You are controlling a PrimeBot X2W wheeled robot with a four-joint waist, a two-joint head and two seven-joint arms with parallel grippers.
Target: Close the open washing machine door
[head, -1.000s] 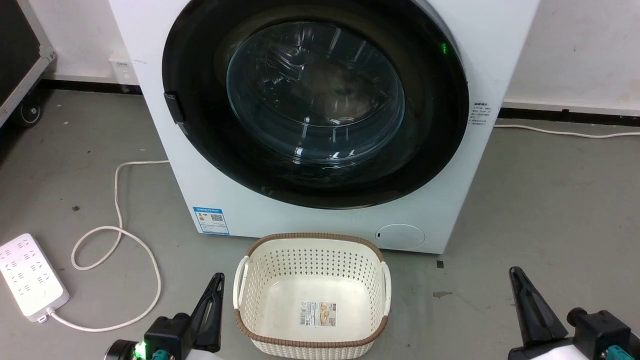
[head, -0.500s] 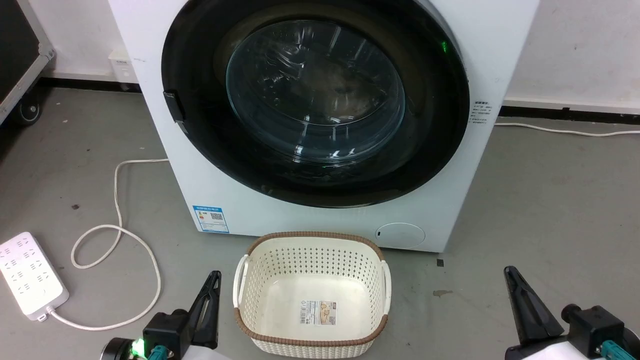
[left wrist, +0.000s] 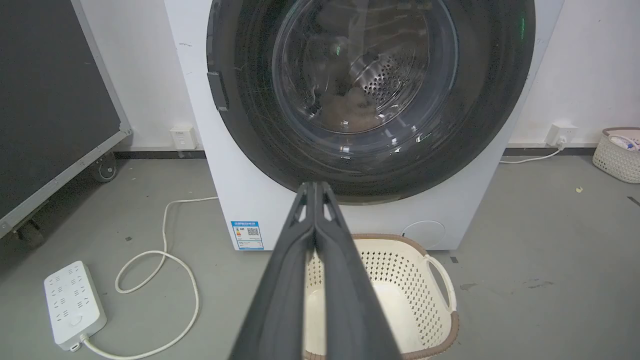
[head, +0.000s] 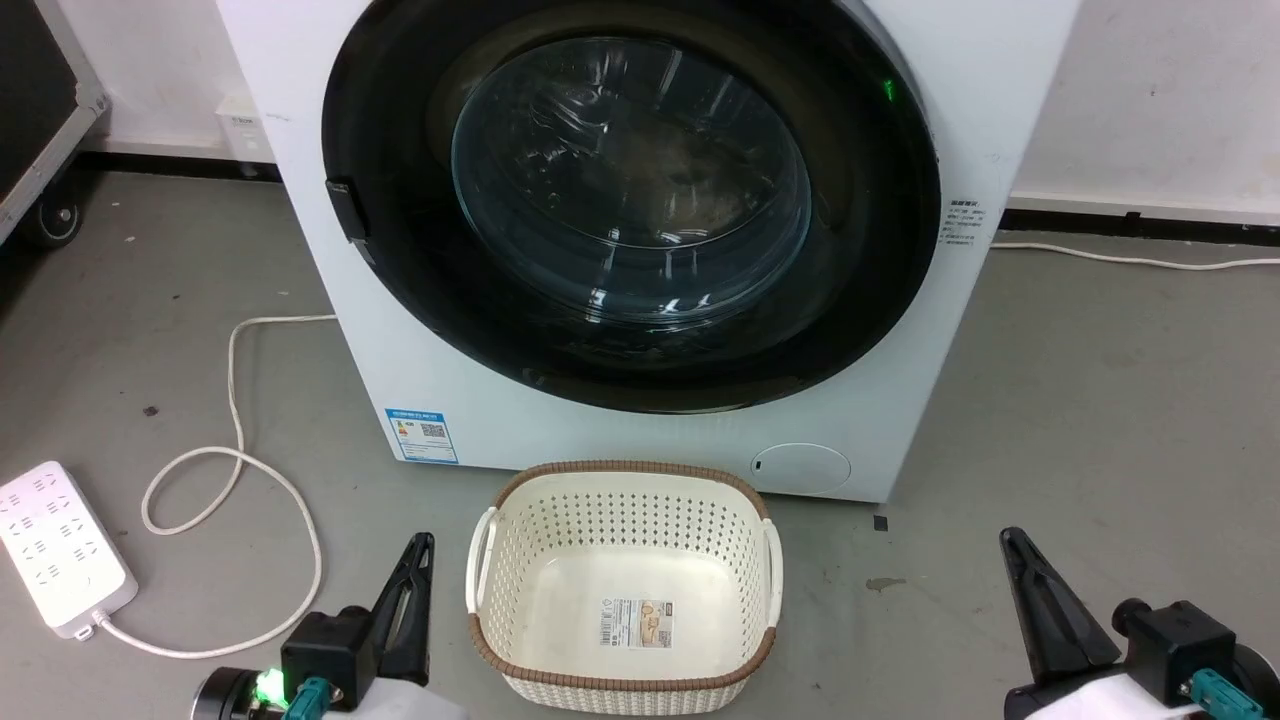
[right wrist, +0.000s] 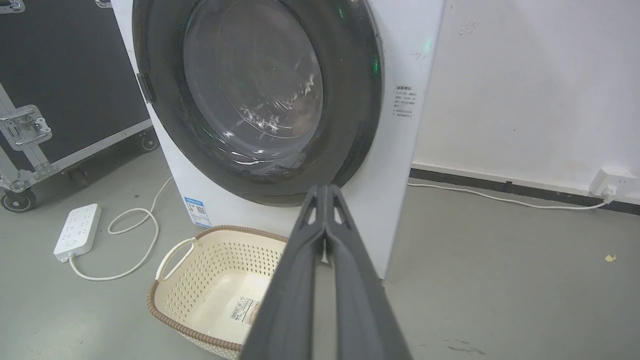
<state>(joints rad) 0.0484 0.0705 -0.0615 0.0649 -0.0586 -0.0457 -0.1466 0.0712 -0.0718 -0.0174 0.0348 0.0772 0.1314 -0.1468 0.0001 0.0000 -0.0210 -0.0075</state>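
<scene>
Left gripper (head: 422,548) and right gripper (head: 1010,545) sit closed and empty; your washing machine door (head: 630,200) already looks shut, nothing left.

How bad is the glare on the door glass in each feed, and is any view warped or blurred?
Head view: streaky reflections across the washing machine door, interior dim, picture sharp. Left wrist view: least glare, the drum holes readable; the wide lens splays the washing machine sides. Right wrist view: bright white glints low on the glass, seen obliquely.
</scene>
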